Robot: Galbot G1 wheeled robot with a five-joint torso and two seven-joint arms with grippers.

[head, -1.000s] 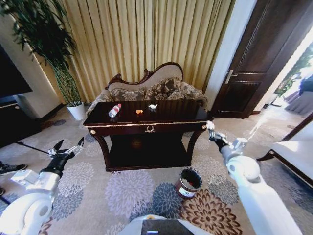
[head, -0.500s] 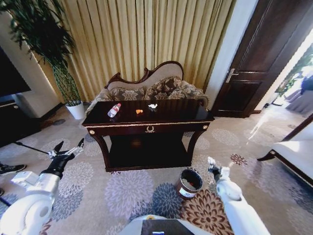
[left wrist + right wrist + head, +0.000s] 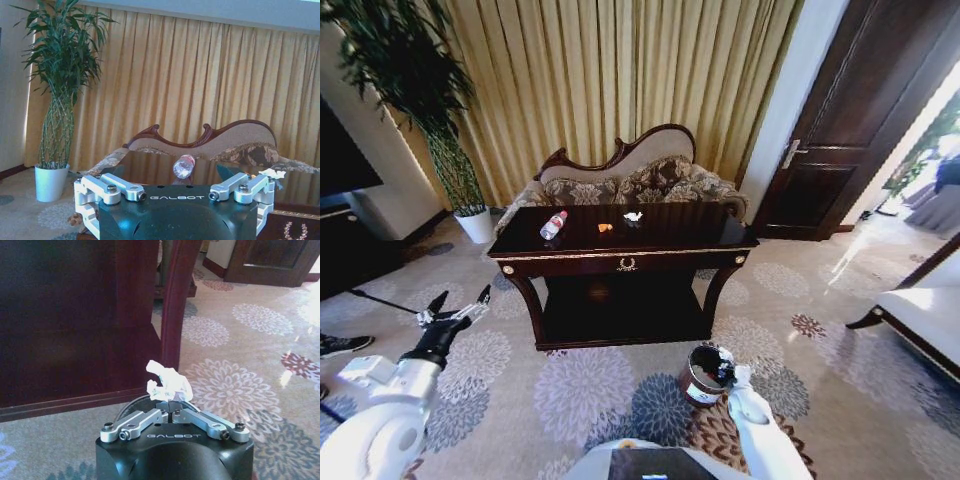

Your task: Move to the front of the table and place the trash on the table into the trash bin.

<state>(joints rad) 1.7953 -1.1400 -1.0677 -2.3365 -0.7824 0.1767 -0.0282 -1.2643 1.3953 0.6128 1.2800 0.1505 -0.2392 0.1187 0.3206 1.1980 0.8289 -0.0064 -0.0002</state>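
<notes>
While the right gripper pinches a crumpled white scrap between its closed fingers, it hangs at the lower centre-right of the head view, right at the rim of the trash bin, so this piece looks about to go in but is not yet released. The bin stands on the patterned carpet in front of the dark counter, toward its right leg.

More remains up on the counter, in the middle of the head view: the clear bottle with its red cap lies toward the left end, the orange scrap near the middle, and another white scrap just to its right. The left gripper waits at the lower left, fingers spread and empty, well short of the counter. By my reckoning the job is less than half done.
</notes>
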